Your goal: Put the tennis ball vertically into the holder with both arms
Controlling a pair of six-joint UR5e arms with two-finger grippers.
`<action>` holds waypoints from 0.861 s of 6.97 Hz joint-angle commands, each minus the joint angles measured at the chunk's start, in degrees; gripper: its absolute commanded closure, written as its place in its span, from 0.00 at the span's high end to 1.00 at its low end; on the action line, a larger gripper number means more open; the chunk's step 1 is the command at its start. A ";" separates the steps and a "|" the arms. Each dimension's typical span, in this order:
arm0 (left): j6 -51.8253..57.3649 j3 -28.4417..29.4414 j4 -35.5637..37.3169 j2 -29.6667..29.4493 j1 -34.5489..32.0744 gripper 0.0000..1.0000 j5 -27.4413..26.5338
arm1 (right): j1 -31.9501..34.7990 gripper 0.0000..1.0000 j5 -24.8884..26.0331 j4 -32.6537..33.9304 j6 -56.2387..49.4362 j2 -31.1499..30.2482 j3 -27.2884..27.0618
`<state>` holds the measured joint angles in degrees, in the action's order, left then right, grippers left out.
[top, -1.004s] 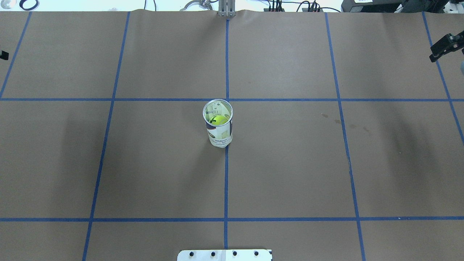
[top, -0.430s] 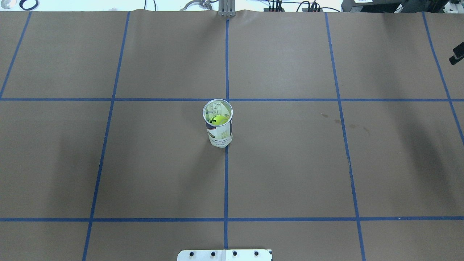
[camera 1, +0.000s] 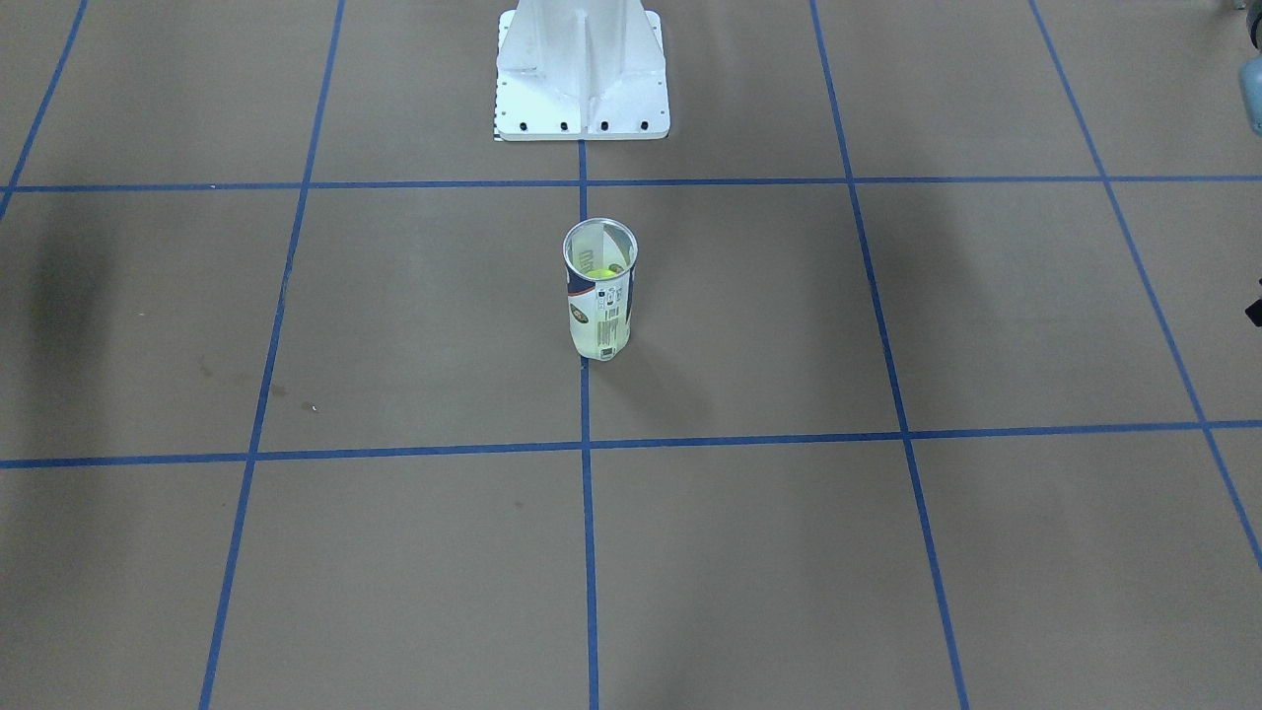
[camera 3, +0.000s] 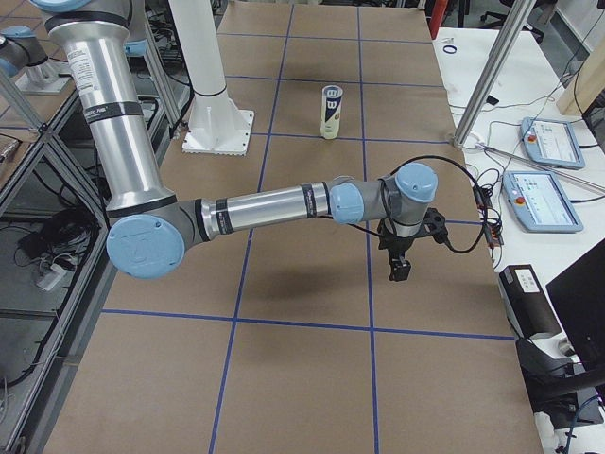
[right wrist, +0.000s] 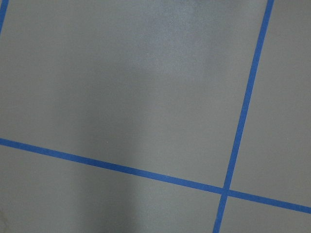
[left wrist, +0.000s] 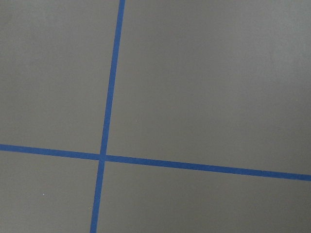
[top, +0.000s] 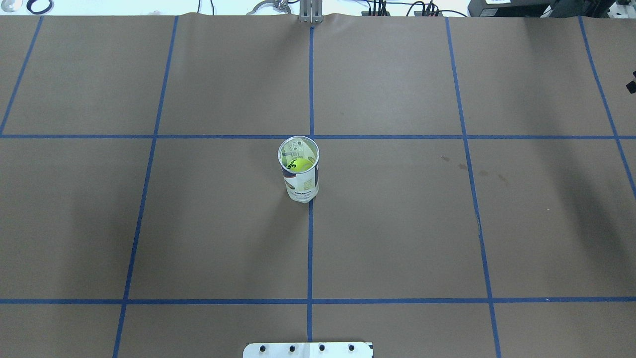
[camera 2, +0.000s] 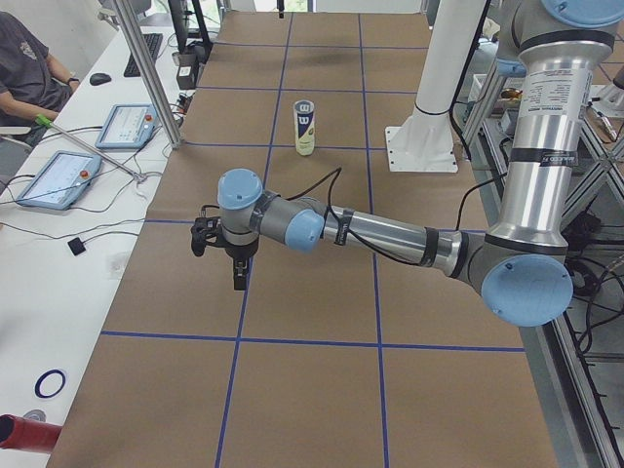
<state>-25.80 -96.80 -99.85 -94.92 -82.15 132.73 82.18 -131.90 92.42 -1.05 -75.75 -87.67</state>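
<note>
Hidden or cut off: the black two-finger left gripper (camera 2: 237, 276) shows whole only in the left side view, plus a dark sliver at the front-facing view's edge. The black two-finger right gripper (camera 3: 398, 270) shows whole only in the right side view, plus a sliver at the overhead view's right edge.
Jaws: I cannot tell for either gripper whether they are parted or clenched.
Wrist views: matte brown paper crossed by blue tape.
Task's thing: the clear cylindrical plastic holder (top: 299, 181), with a silver rim and a white-and-navy label, stands upright near the table's centre on the middle tape line, mouth upward.
Contents: a yellow-green felt tennis ball (top: 301, 164) lies inside. Its depth is hard to judge, and from the front it shows only as a faint glint.
Room: the holder is well apart from both grippers, the table edges and the white metal mounting base (camera 1: 582, 79). The grey metal left arm (camera 2: 380, 234) and right arm (camera 3: 265, 206), with light-blue joint caps, each reach toward their own table end, grippers pointing down above the paper.
Surface: the flat brown-paper-covered table (top: 397, 223) carries a blue tape grid (top: 310, 248).
Beyond: a seated person (camera 2: 19, 58), cut off by the frame.
</note>
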 commanded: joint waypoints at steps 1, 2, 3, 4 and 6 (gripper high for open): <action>0.14 -0.15 -0.60 0.17 0.06 0.99 -0.28 | 0.08 0.99 0.06 0.04 -0.36 -0.10 0.04; 0.14 -0.23 -0.69 0.17 0.06 1.00 -0.28 | 0.08 0.99 -0.02 0.04 -0.36 -0.10 0.04; 0.14 -0.24 -0.69 0.26 0.06 1.00 -0.28 | 0.08 0.99 -0.02 0.04 -0.18 -0.10 0.04; 0.14 -0.24 -0.69 0.34 0.06 1.00 -0.28 | 0.17 0.99 -0.72 0.04 0.17 -0.10 0.04; 0.14 0.20 -0.69 0.70 0.15 1.00 -0.46 | 1.66 0.99 -3.08 0.30 0.43 0.17 -0.05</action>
<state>-25.66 -96.90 -100.54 -94.39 -82.07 132.37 82.99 -133.50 92.56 -0.79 -75.76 -87.63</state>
